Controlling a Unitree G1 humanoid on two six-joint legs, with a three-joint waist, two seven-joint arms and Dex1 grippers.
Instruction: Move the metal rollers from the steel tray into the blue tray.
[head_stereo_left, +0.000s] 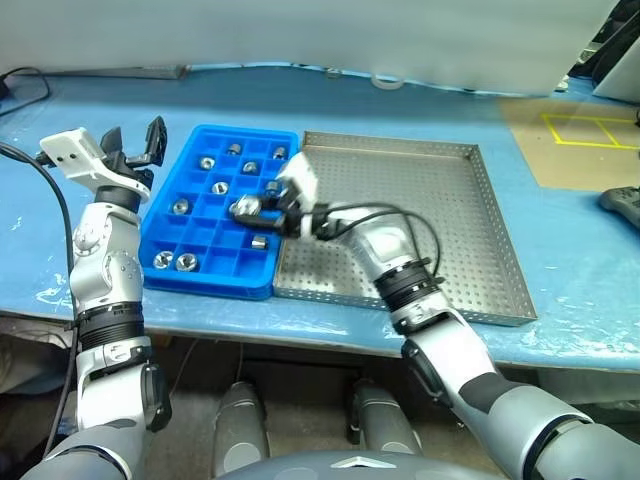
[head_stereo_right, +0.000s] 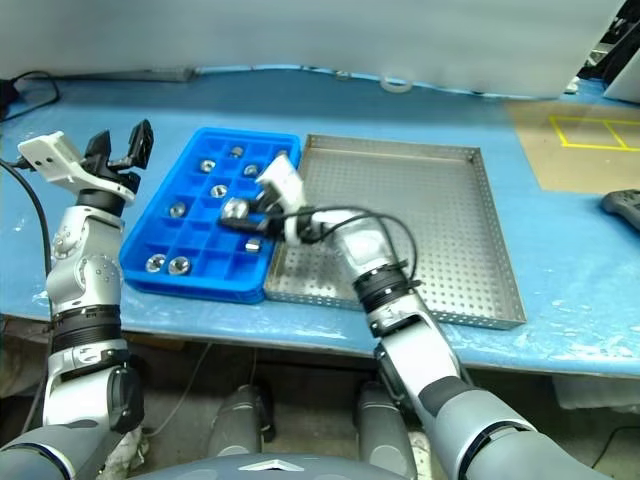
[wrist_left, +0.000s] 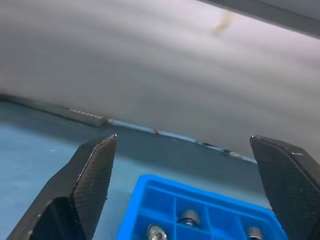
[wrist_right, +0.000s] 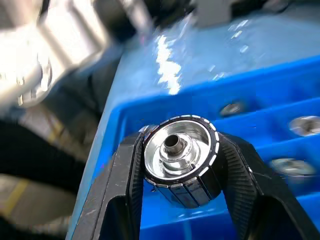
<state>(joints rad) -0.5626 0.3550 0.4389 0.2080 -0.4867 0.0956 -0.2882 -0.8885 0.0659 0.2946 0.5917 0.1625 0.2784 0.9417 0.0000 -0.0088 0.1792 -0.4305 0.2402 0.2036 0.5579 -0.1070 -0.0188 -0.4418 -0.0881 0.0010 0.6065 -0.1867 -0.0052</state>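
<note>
Carrying: right gripper (wrist_right: 180, 165), its two black fingers clamped on one shiny silver cylindrical metal roller (wrist_right: 181, 159), holds it above the bright blue compartmented plastic tray (head_stereo_left: 160, 245).
Left gripper: the left gripper (head_stereo_left: 135, 145) hangs with fingers spread wide and empty, raised just beside the blue tray's outer edge.
Rollers already placed: about ten metal rollers (head_stereo_left: 207, 163) sit singly in compartments, two side by side near the front corner.
Source: large grey perforated steel tray (head_stereo_left: 480, 240), touching the blue tray's right side, looks bare of rollers.
Step in hand: transfer of what appears the last roller, likely near the end.
Next move: lowering over a free compartment, then parting the fingers.
</note>
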